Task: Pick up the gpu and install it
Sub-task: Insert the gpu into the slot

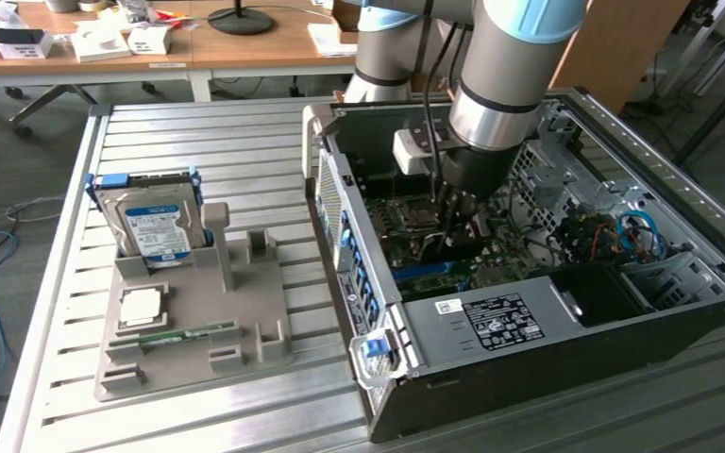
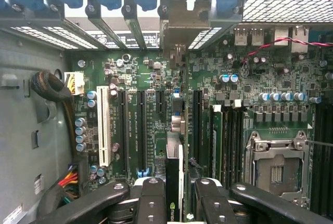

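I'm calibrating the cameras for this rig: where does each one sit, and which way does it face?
Exterior view: off the arm, raised, looking down at the table and the open computer case; the arm reaches down into the case.
Wrist view: on the wrist, looking along the gripper at the motherboard; its fingers flank the edge-on gpu.
Shared: the motherboard and the gripper.

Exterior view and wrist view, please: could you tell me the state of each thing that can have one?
gpu: held edge-on between the fingers, inside the case over the motherboard.
gripper: shut on the gpu.
computer case: on its side, open.
hard drive: upright in the grey holder.
memory stick: lying in the holder.
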Tool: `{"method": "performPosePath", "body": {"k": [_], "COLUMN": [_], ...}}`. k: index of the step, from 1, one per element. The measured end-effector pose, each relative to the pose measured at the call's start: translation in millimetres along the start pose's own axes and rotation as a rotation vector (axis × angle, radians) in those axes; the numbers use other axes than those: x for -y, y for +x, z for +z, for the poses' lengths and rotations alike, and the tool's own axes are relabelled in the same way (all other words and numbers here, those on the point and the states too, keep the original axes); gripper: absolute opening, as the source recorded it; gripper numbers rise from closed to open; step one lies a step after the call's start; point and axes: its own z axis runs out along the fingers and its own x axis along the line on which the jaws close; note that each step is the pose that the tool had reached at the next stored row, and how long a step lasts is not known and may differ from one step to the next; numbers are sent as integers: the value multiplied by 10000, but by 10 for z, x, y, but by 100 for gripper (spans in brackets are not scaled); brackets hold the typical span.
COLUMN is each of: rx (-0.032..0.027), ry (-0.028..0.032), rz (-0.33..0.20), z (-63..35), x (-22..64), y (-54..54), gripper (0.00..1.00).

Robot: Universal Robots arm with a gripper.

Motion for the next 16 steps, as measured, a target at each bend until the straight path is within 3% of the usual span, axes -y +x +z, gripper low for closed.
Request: {"method": "performPosePath", "body": {"k": [16], "rx": [-35], "ry": [1], "rz": [-2], "z": [9], "x": [-53], "y": [0], "gripper": [26]}}
